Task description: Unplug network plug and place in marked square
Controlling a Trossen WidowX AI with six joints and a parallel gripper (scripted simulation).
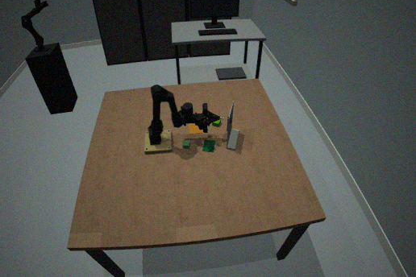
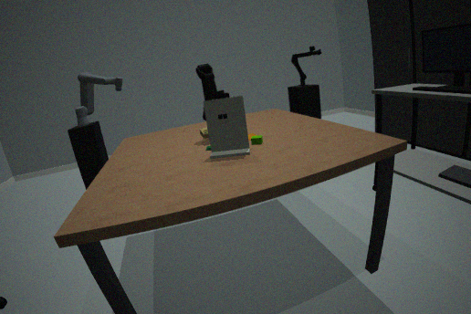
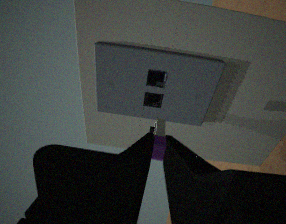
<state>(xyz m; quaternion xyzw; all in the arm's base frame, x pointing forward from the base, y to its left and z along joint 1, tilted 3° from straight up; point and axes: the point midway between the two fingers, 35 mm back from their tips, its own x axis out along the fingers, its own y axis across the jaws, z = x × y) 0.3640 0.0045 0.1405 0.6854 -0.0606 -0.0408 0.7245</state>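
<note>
My gripper [image 1: 220, 118] [image 3: 158, 140] is shut on a purple network plug [image 3: 159, 149]. The plug's clear front end and thin tab show just beyond the fingertips. The upright panel [image 1: 230, 119] [image 2: 234, 130] [image 3: 95, 25] stands in front of the fingers. On its grey socket plate [image 3: 117, 80], the upper socket [image 3: 156, 78] and lower socket [image 3: 153, 100] both look empty. The plug is out of the sockets, below them in the wrist view, with a gap to the plate. An orange block [image 1: 196, 128] and a flat green patch [image 1: 209, 146] lie on the table; whether the patch is the marked square is unclear.
A dull green block [image 1: 186, 143] is near the arm's base plate [image 1: 158, 149]. A bright green block [image 1: 217, 123] [image 2: 256, 140] lies beyond the gripper. The panel's pale foot [image 1: 233, 139] [image 2: 230, 153] rests on the wooden table [image 1: 193, 190] [image 2: 183, 183].
</note>
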